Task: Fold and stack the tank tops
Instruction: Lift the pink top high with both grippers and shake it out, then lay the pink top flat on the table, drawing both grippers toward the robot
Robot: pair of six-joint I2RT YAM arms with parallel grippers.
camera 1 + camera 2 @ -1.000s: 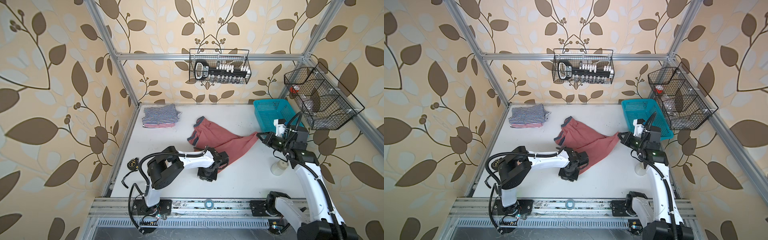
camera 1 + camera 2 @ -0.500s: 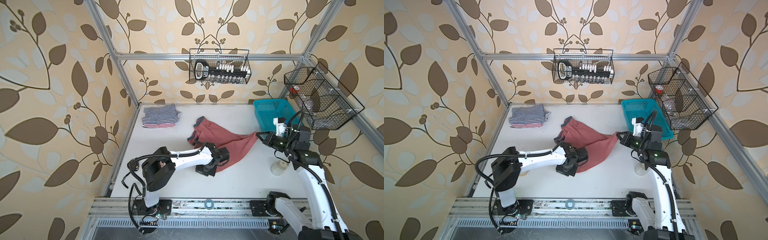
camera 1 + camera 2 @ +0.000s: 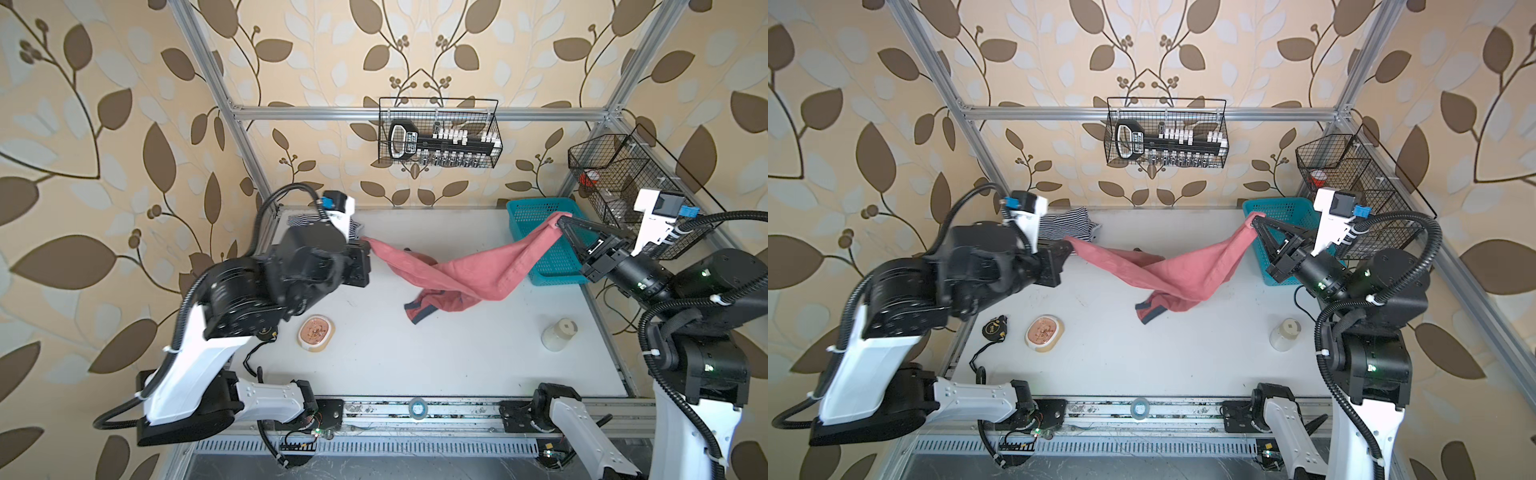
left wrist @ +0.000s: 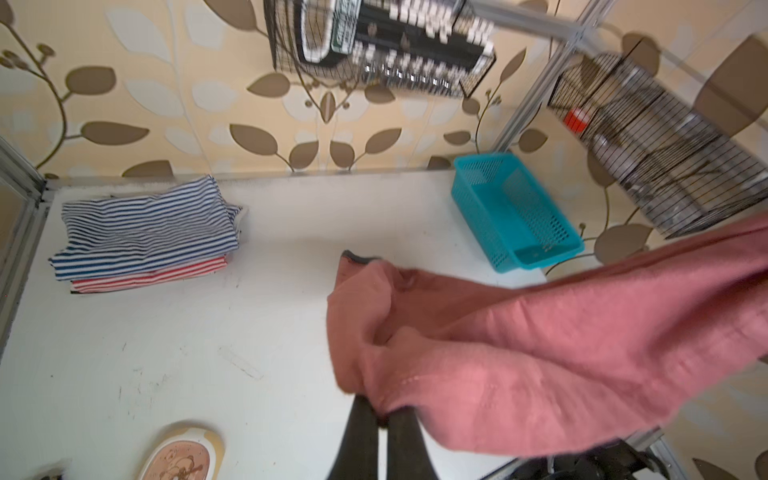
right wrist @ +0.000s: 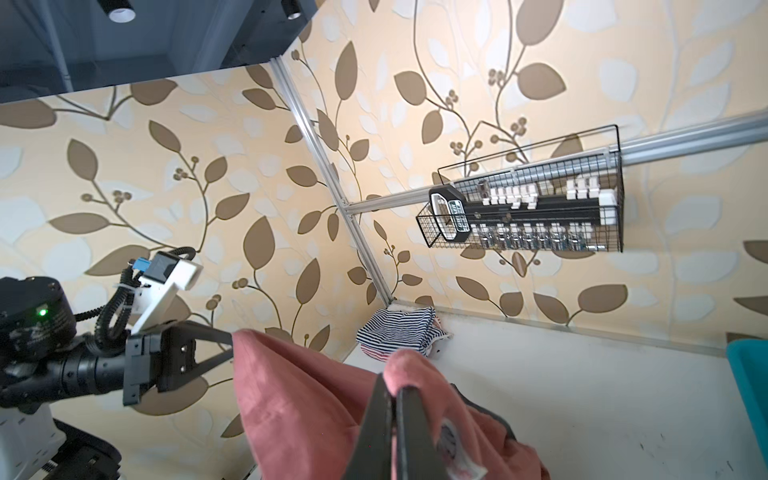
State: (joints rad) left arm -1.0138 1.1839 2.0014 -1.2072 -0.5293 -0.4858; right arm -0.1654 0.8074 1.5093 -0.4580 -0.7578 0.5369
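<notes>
Hanging twisted in both top views between left gripper and right gripper, each clamped on a corner: red top, long axis side to side, middle sagging toward the table.

Showing from the left wrist: striped stack in the far corner, nearer the left arm.

Showing from the right wrist: jaws pinched tight on red cloth.

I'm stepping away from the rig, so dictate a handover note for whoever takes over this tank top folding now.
Left gripper: shut on one end of the dusty red top.
Right gripper: shut on its other end; the top hangs twisted between them, sagging over the table.
Done: navy-striped top folded on the red-striped top, far left corner.
To do: fold the red one, stack it there.
</notes>
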